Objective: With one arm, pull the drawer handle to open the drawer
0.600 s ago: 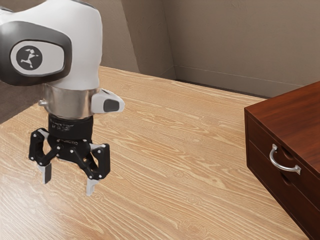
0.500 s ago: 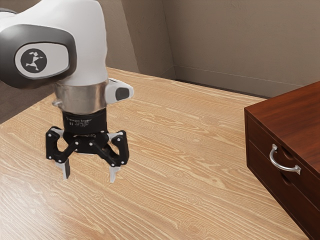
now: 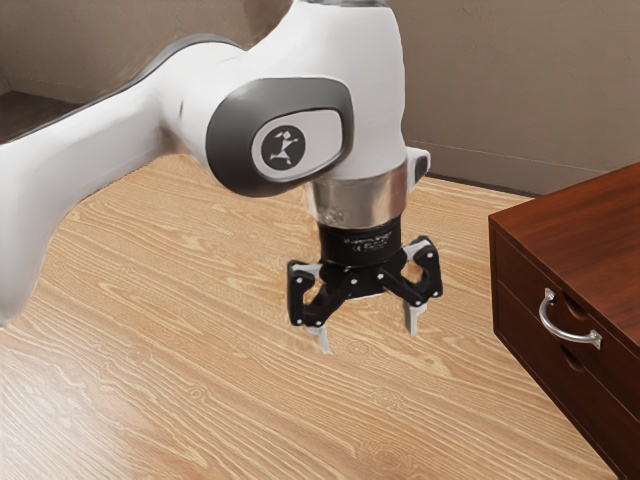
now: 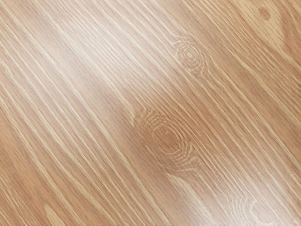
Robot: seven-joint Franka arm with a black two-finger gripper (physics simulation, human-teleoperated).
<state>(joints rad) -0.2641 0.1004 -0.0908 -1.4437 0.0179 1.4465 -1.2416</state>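
Jaws of my gripper (image 3: 367,335) hang apart over the table (image 3: 180,340) mid-frame; the drawer handle (image 3: 568,322) sits well apart, lower right.

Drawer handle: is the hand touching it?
Apart. The exterior view shows a wide stretch of bare tabletop between the open hand and the drawer handle.

The gripper (image 3: 367,335) has moved toward the drawer (image 3: 560,325).
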